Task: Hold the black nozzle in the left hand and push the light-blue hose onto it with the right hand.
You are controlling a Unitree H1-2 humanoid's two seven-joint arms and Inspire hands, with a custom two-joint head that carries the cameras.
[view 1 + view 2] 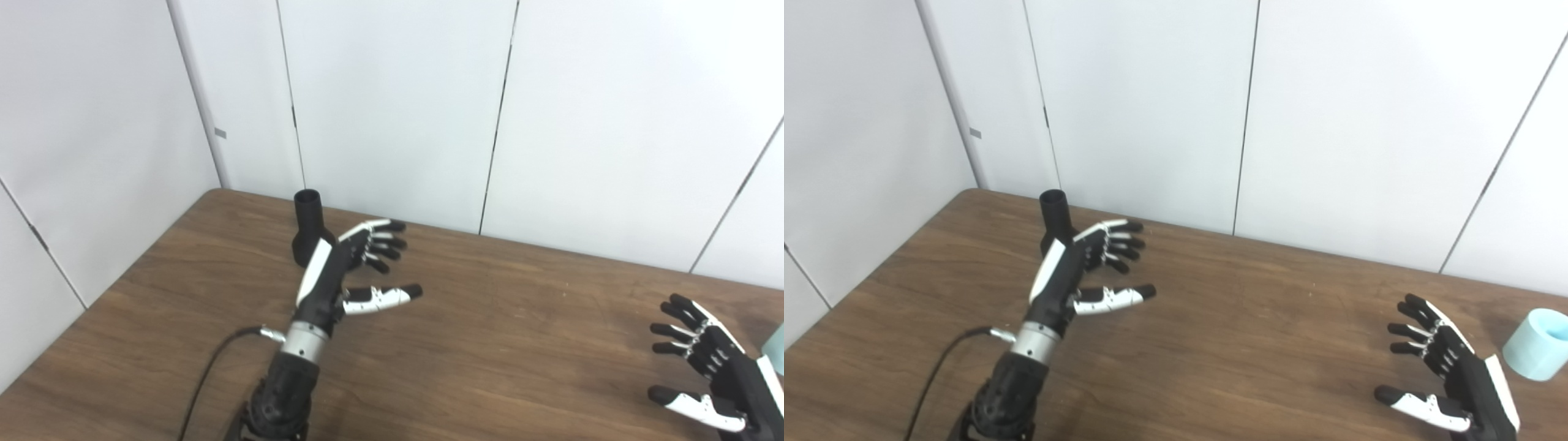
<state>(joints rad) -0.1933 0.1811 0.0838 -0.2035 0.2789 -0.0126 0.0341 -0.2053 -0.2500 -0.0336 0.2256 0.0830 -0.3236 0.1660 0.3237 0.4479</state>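
The black nozzle [309,226] stands upright on the wooden table [490,343] near the back left, its open neck pointing up. My left hand [355,263] is open just to its right and in front, palm facing right, fingers spread, partly hiding the nozzle's base. The light-blue hose [1537,344] is a short pale tube standing at the table's right side, open end up. My right hand [1442,373] is open to its left, fingers spread, not touching it. In the left eye view only a sliver of the hose [776,355] shows at the right edge.
White wall panels [392,104] close off the table at the back and on the left. A black cable [208,373] runs from my left wrist down to the bottom edge. Bare wood lies between the two hands.
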